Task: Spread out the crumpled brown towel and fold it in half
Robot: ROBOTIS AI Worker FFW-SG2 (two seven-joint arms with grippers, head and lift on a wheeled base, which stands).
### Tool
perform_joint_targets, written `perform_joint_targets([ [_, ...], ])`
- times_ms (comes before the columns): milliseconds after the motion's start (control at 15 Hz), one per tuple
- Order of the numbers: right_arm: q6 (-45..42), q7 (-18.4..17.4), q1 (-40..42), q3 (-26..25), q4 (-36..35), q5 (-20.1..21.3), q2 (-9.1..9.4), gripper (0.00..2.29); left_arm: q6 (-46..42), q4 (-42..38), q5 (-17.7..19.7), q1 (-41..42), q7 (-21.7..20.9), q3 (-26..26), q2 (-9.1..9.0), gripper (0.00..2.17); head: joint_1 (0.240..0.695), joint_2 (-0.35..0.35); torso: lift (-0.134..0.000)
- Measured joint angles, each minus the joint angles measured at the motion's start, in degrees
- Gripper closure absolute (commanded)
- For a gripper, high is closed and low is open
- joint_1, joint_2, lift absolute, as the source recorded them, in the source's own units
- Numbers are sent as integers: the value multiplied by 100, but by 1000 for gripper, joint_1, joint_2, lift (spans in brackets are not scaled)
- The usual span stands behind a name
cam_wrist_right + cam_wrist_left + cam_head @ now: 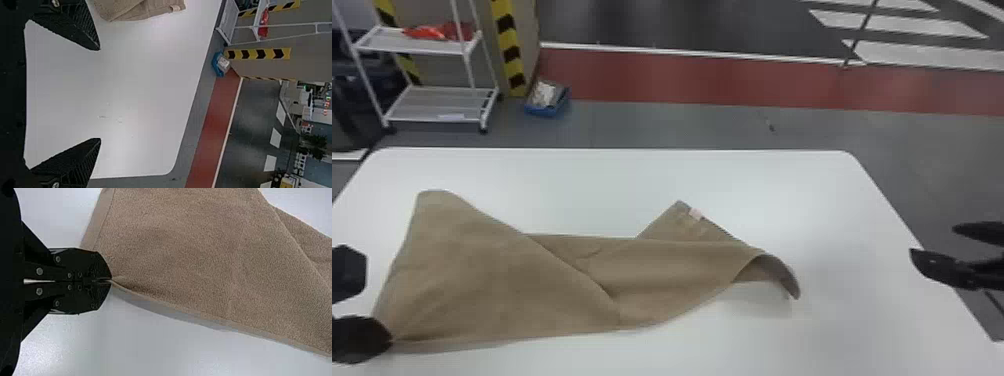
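**Black two-fingered left gripper (382,339) pinches the near left corner of the loosely folded brown cloth towel (497,280)**

In the head view, the towel lies across the white, round-cornered table (632,185), from the left side to right of the middle. Its broad left part rises to a blunt far corner, and a slanting fold crosses toward the near edge. To the right, a narrower stretch runs on to a curled end (784,277) that arches over its own shadow. A pointed flap with a small pale tag (696,214) sticks out on the far side. The left gripper is at the left edge of the view, at the towel's near left corner. The black two-fingered right gripper (933,241) is over the table's right edge, well apart from the towel, its fingers spread. Beyond the table, at far left, stand a white metal rack (422,47) with a red item (437,32) on its upper shelf and, just beside it, a blue bin (547,107).

In the left wrist view, the left gripper (111,280) has its fingers pressed together on the towel's hemmed edge; the fabric spreads away from the tips.

In the right wrist view, the right gripper (100,94) holds its ridged fingers wide apart. The tagged flap lies on the table beyond one fingertip.
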Motion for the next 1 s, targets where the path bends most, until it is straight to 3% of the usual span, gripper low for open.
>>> perform_joint_targets([
  [267, 7, 26, 91, 837, 0, 489, 22, 140, -10, -14, 0, 0, -5, 0, 0, 1254, 695, -57, -125],
  [733, 486, -4, -133, 2814, 213, 1923, 17, 188, -10, -14, 6, 0, -22, 0, 17, 1254, 695, 65, -125],
  [1000, 761, -99, -314, 3398, 470, 2273, 66, 292, -24, -26, 48, 61, -28, 30, 20, 1254, 695, 107, -125],
])
